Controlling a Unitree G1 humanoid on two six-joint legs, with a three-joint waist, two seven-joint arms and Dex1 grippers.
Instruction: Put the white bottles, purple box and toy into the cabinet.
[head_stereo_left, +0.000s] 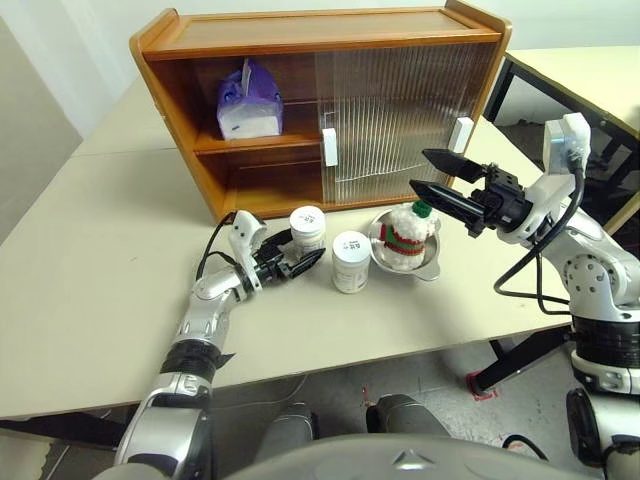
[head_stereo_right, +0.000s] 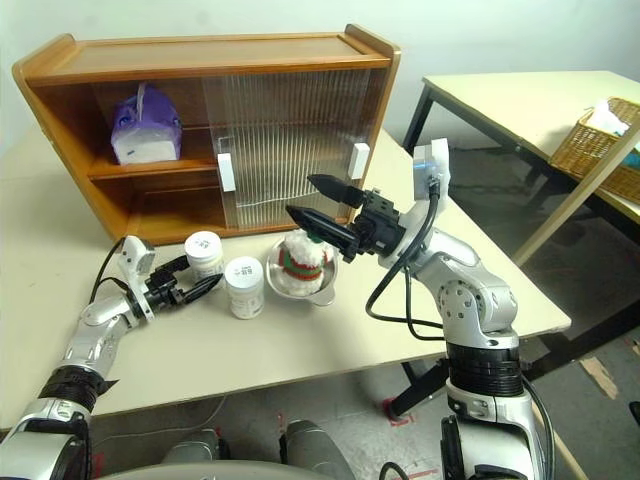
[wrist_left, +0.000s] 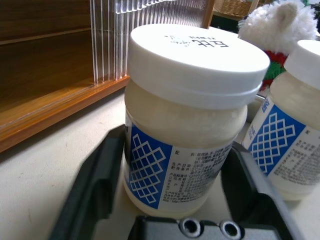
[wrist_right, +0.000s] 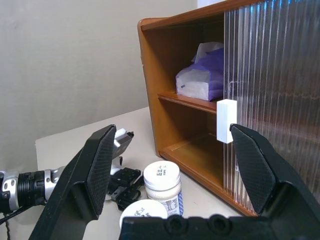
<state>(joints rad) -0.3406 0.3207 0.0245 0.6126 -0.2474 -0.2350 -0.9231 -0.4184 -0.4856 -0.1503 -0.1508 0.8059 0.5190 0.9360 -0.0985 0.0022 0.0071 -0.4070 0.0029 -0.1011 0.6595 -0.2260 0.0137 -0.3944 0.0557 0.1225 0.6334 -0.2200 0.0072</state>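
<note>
1. The table (head_stereo_left: 90, 270) is a broad, smooth, pale beige slab bearing everything else.
2. The cabinet (head_stereo_left: 300, 35) stands at the far middle of the table: glossy orange-brown wood with a middle shelf, its left half standing uncovered. Two ribbed translucent sliding doors (head_stereo_left: 390, 110) with white block handles (head_stereo_left: 330, 147) cover the right half.
3. The purple box (head_stereo_left: 248, 100), a soft lilac pack with a white lower band and a tissue poking from its top, sits on the cabinet's middle shelf at the left.
4. The right gripper (head_stereo_left: 437, 172) hangs above the table just right of the toy, its black pointed fingers spread wide with nothing between them.
5. The steel bowl (head_stereo_left: 425, 262) is round and shiny, near the cabinet's front, holding the toy (head_stereo_left: 405, 232), a fluffy white plush with red-green stripes and a green hat.
6. Two white bottles stand left of the bowl: squat, milky plastic, white screw lids, blue diamond-lattice labels with print too small to read. The right bottle (head_stereo_left: 351, 262) stands free.
7. The left gripper (head_stereo_left: 297, 255) has its fingers either side of the left bottle (head_stereo_left: 307, 228), which rests on the table; whether they press it I cannot tell.
</note>
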